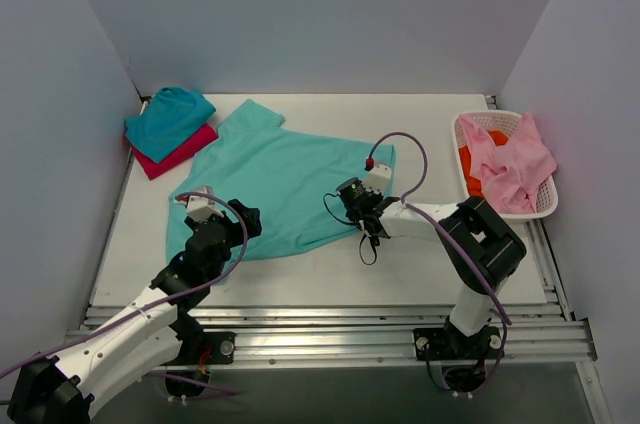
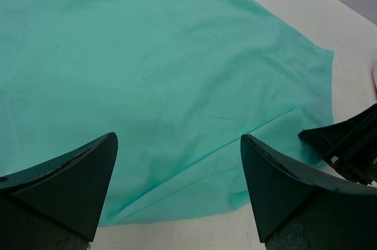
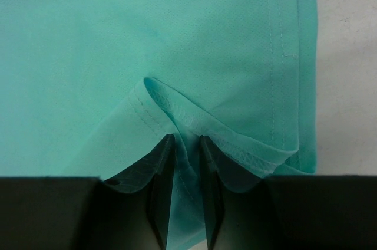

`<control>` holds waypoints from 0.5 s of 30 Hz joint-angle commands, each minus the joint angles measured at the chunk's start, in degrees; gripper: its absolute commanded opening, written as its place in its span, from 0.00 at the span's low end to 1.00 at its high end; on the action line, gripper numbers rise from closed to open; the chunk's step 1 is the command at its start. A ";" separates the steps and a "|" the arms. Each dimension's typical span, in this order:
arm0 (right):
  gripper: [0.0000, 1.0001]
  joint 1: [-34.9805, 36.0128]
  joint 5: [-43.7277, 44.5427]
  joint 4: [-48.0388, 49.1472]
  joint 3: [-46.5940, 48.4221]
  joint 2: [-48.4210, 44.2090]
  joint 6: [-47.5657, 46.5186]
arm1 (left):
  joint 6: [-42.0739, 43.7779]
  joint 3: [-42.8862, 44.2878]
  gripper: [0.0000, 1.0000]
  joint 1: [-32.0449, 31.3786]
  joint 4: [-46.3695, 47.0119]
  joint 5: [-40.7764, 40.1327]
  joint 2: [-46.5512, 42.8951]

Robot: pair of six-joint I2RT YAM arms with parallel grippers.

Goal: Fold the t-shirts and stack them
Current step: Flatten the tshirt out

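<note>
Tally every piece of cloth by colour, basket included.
Mint-green t-shirt: 1
Teal t-shirt: 1
Magenta-red t-shirt: 1
Pink cloth in the basket: 1
Orange cloth in the basket: 1
Total: 5

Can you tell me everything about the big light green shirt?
The mint-green t-shirt is soft, thin, short-sleeved cloth with stitched hems. It lies spread out, a bit wrinkled and slanted, in the middle of the white table. The right gripper is slightly open around a fold at its edge. The open left gripper hangs above its near left corner.
</note>
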 commanded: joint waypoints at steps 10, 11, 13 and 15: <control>0.06 0.93 1.86 -1.77 0.73 -0.31 -0.03 | 1.16 0.25 0.94 0.26 3.26 -0.65 0.21; 0.06 1.01 1.95 -1.95 0.82 -0.32 -0.03 | 1.16 0.25 0.94 0.26 3.26 -0.74 0.21; 0.06 1.28 2.48 -2.56 0.91 -0.75 0.06 | 1.16 0.25 0.94 0.26 3.35 -0.56 0.30; 0.06 1.71 3.44 -3.79 1.35 -1.37 0.23 | 1.16 0.25 0.94 0.26 3.26 -0.56 0.21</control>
